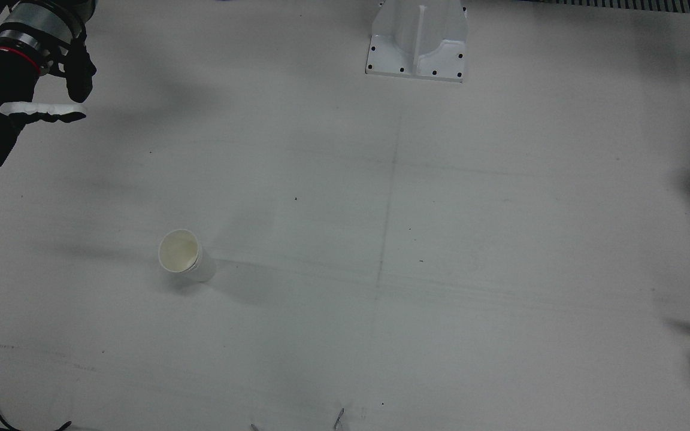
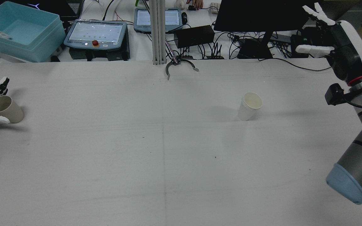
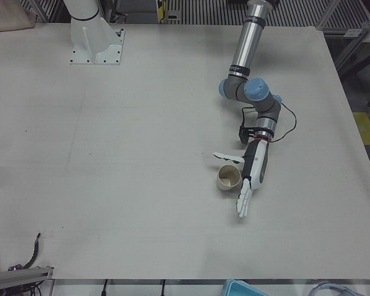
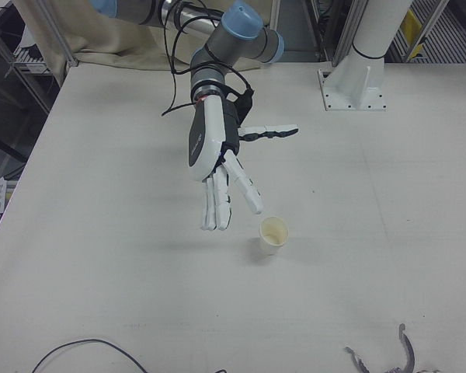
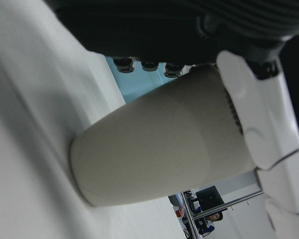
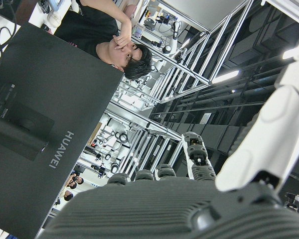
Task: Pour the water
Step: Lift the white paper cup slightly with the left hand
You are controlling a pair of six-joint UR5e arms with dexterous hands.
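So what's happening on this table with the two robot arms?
The left hand is beside a beige cup near the table edge, fingers spread around it but not closed. The right hand hangs open above the table, apart from a white paper cup standing upright. No pouring has begun.

A robotics lab. Shown by teach pendants [image 2: 95, 34], a monitor [image 2: 264, 14] and tangled cables [image 2: 212, 50] behind the white table [image 2: 168, 150]. Metal shelving racks [image 6: 154, 124] beyond.
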